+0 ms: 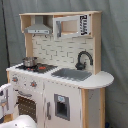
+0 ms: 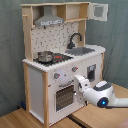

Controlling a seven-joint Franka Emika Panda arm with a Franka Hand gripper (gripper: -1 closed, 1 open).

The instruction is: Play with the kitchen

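The toy kitchen (image 1: 70,100) (image 2: 36,82) of white panels and pale wood stands upright in both exterior views. A small metal pot (image 1: 29,61) (image 2: 45,56) sits on its stovetop. Beside that are the grey sink (image 1: 72,74) (image 2: 85,50) and black faucet (image 1: 83,59) (image 2: 75,39). The hood (image 1: 39,29) (image 2: 49,20) hangs above the stove. My gripper (image 2: 79,83) is close to the front panel, at the right edge of the oven door (image 2: 64,95), just below the knobs. In the first exterior view, the gripper (image 1: 5,98) shows at the left edge, before the oven door (image 1: 25,104).
The upper cabinet door (image 2: 98,11) stands open at the top right of the second exterior view. A wooden surface (image 2: 20,118) carries the kitchen. A grey curtain (image 2: 10,50) hangs behind it. My white arm (image 2: 112,102) reaches in from the second exterior view's right.
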